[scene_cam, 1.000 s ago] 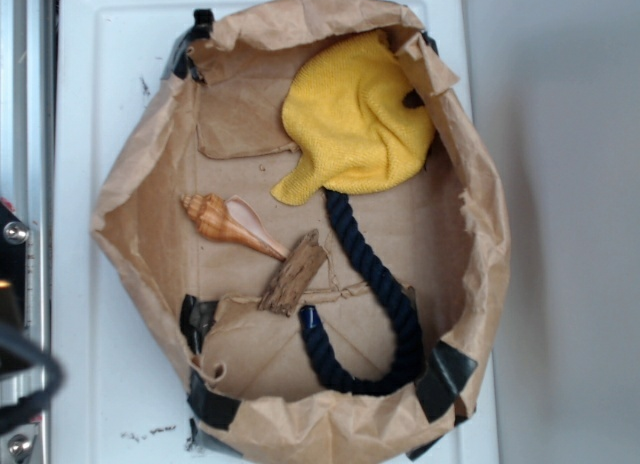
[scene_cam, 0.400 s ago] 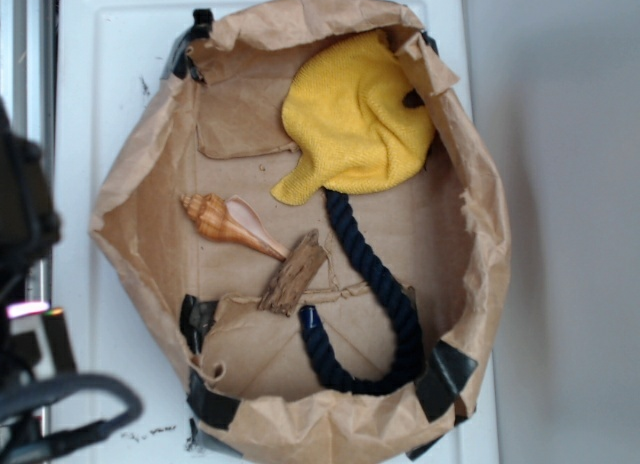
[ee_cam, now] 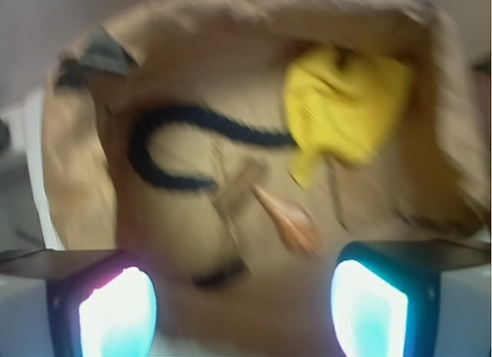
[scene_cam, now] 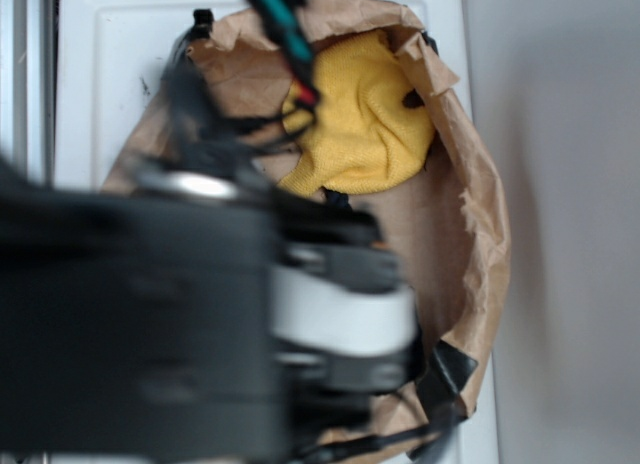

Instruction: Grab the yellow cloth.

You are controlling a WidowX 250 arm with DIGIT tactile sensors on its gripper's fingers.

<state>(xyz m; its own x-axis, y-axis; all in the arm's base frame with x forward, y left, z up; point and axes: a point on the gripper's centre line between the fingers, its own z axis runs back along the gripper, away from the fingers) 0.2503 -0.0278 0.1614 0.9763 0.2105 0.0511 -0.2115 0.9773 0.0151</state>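
I have the arm over the paper bag, with the yellow cloth up in the far corner.

Exterior view: the yellow cloth (scene_cam: 362, 119) lies bunched in the upper right of the brown paper bag (scene_cam: 478, 234), against its wall. The blurred black arm (scene_cam: 150, 324) fills the lower left and middle of the frame, covering most of the bag floor; only a stub of dark rope (scene_cam: 336, 196) shows below the cloth. I cannot make out the gripper here.

Wrist view, heavily blurred: the cloth (ee_cam: 344, 111) sits upper right, well apart from my gripper (ee_cam: 244, 307), whose two lit fingers (ee_cam: 117, 315) stand wide apart at the bottom edge, holding nothing. Between them and the cloth I see the rope (ee_cam: 181, 138), a wood piece (ee_cam: 238, 188) and an orange shell (ee_cam: 292, 222).
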